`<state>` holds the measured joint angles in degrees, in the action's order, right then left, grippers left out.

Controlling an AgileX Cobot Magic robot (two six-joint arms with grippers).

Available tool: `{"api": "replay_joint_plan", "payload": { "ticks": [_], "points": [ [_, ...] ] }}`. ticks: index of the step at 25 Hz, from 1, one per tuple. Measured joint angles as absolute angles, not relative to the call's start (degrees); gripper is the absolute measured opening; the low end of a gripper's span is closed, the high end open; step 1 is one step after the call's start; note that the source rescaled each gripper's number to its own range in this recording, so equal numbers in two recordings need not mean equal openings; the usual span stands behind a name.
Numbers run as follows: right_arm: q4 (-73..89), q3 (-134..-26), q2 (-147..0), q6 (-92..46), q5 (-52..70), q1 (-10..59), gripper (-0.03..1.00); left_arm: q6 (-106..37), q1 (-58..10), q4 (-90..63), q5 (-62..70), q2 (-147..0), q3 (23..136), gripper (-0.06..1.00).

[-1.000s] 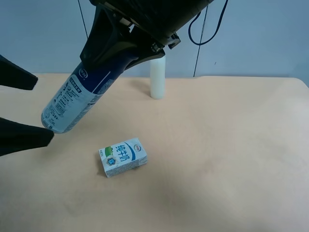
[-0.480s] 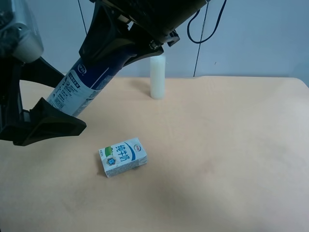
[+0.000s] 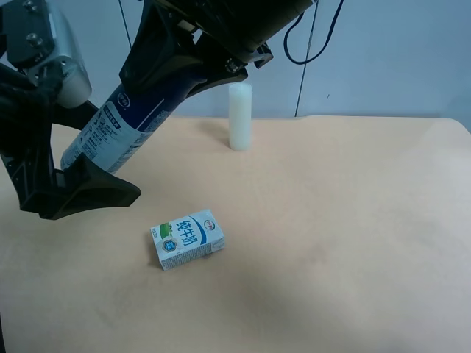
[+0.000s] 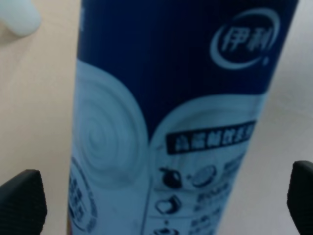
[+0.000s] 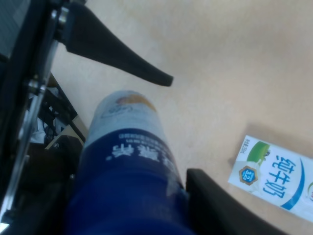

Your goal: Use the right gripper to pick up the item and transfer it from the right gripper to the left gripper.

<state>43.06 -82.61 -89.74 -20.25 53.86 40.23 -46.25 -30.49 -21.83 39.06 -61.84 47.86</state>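
The item, a slim bottle (image 3: 110,132) with a dark blue upper part and a white-grey printed lower body, hangs tilted above the table. My right gripper (image 3: 168,79), on the black arm, is shut on its blue part; the right wrist view shows the bottle (image 5: 129,161) between its fingers (image 5: 220,208). My left gripper (image 3: 85,158), with the pale grey housing, is open with one finger on each side of the bottle's lower end. In the left wrist view the bottle (image 4: 166,122) fills the gap between the fingertips (image 4: 22,198), apart from both.
A blue-and-white milk carton (image 3: 187,239) lies on the tan table (image 3: 331,206) below the bottle, and also shows in the right wrist view (image 5: 276,178). A creamy-white cylinder (image 3: 240,116) stands at the table's far edge.
My left gripper has come in from the exterior view's left edge and now straddles the bottle's lower end. The bottle in the right gripper has kept about the same tilt.
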Motion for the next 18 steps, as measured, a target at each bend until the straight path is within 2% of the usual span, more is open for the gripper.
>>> {"api": "replay_joint_plan", "payload": {
  "ticks": [2, 4, 8, 11, 12, 18],
  "points": [
    [43.1, -82.6, -89.7, -20.3, 53.8, 40.2, 0.00, -46.4, -30.5, -21.8, 38.3, -62.5, 47.9, 0.92],
    [43.1, -82.6, -89.7, -20.3, 53.8, 40.2, 0.00, -46.5, -30.6, -21.8, 38.1, -63.0, 47.9, 0.77],
    [43.1, -82.6, -89.7, -20.3, 53.9, 40.2, 0.00, -46.7, -30.6, -22.7, 37.7, -63.0, 47.9, 0.41],
    [43.5, -82.6, -89.7, -20.3, 53.7, 40.3, 0.00, -47.2, -30.6, -22.8, 37.4, -63.0, 47.9, 0.03],
    [43.7, -82.6, -89.7, -20.3, 53.7, 40.3, 0.00, -47.6, -30.7, -23.0, 37.7, -63.0, 47.9, 0.00],
    [43.6, -82.6, -89.7, -20.1, 53.5, 40.3, 0.00, -48.4, -30.8, -23.2, 37.7, -63.0, 47.9, 0.00]
  ]
}}
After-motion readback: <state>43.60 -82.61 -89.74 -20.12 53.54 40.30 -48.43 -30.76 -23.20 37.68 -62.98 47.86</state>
